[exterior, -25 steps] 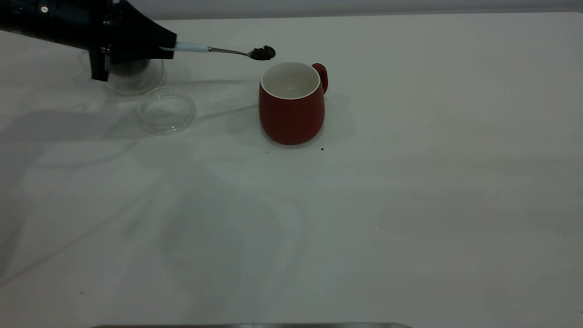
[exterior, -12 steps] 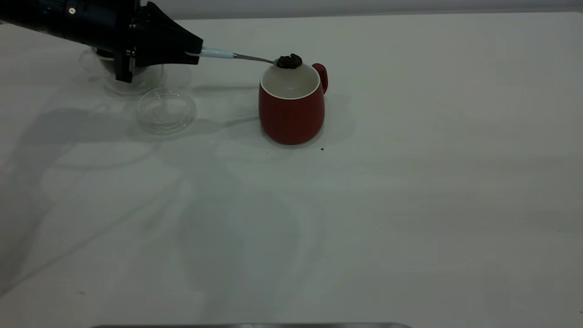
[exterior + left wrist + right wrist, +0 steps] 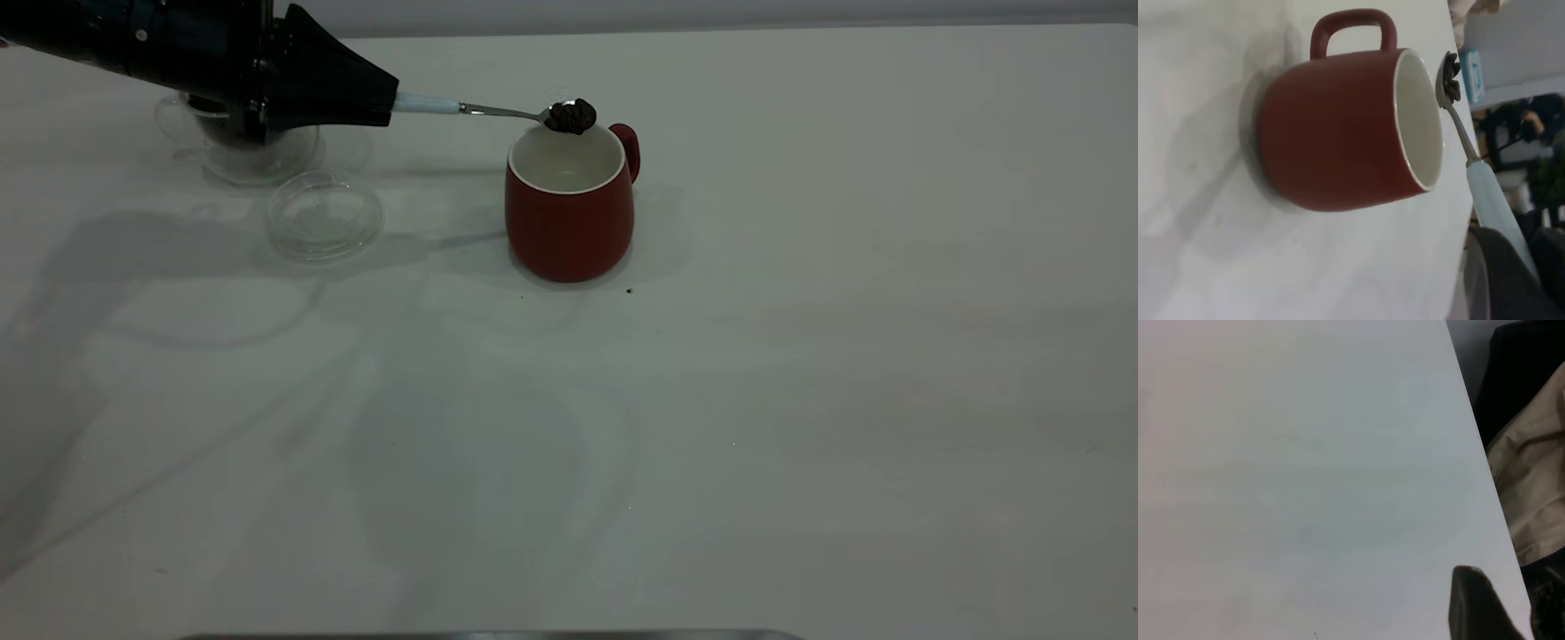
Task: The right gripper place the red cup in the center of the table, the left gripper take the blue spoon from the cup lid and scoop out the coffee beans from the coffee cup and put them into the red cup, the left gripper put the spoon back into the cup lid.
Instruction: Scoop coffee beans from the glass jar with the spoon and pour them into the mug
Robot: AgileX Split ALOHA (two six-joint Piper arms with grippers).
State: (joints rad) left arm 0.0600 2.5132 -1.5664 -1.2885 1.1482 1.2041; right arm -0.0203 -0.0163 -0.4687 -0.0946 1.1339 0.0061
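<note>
The left gripper (image 3: 387,100) is clamped tight on the pale blue handle of the blue spoon (image 3: 484,109), holding it out nearly level, with the thin metal neck reaching to the shiny steel bowl. That bowl carries a heaped clump of dark, glossy coffee beans (image 3: 571,116) and sits just above the far rim of the red cup (image 3: 570,209), over its white inside. The cup is a rounded, matte dark red mug with a loop handle, standing upright near the middle of the table (image 3: 800,400), a plain white flat top with a few tiny dark specks beside the mug's base. Behind the black arm stands the coffee cup (image 3: 253,151), clear rounded glass, partly hidden. Just in front of it lies the cup lid (image 3: 325,216), a flat clear glass disc with a raised rim. Of the right gripper (image 3: 1478,607) only a dark tip shows near the table edge, so I cannot tell its grip.
</note>
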